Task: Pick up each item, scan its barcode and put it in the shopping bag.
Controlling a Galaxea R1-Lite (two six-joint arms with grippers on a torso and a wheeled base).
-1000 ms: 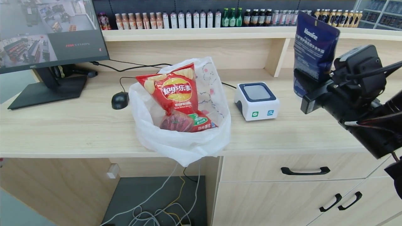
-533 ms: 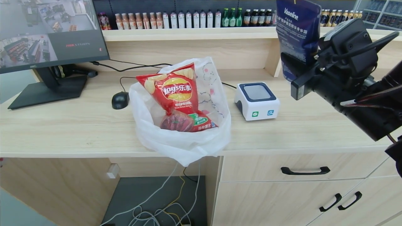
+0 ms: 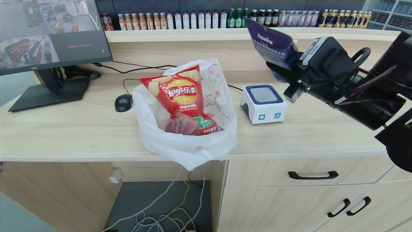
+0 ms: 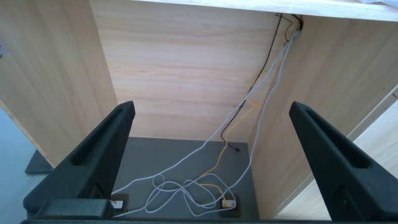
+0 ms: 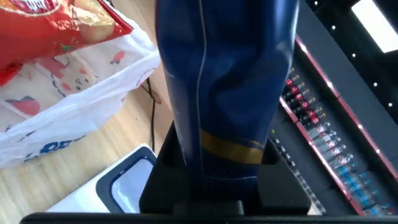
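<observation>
My right gripper [image 3: 283, 69] is shut on a dark blue pouch [image 3: 273, 45], held tilted in the air above and just behind the white barcode scanner [image 3: 263, 103]. In the right wrist view the blue pouch [image 5: 227, 81] stands between the jaws, with the scanner [image 5: 121, 186] below it. The white shopping bag [image 3: 186, 129] sits open at the counter's front edge, holding a red chip bag [image 3: 177, 93]. My left gripper [image 4: 217, 168] is open below the counter, facing the cable space.
A monitor [image 3: 48, 35] and a black mouse [image 3: 123, 103] stand left of the bag on the wooden counter [image 3: 64, 129]. A shelf of bottles [image 3: 206, 19] runs along the back. Drawers [image 3: 312, 175] lie under the counter at right. Loose cables [image 4: 205, 180] hang underneath.
My right gripper has carried the blue pouch left and tipped it over, from upright at the far right to a slant above the scanner. The bag and its contents have stayed still.
</observation>
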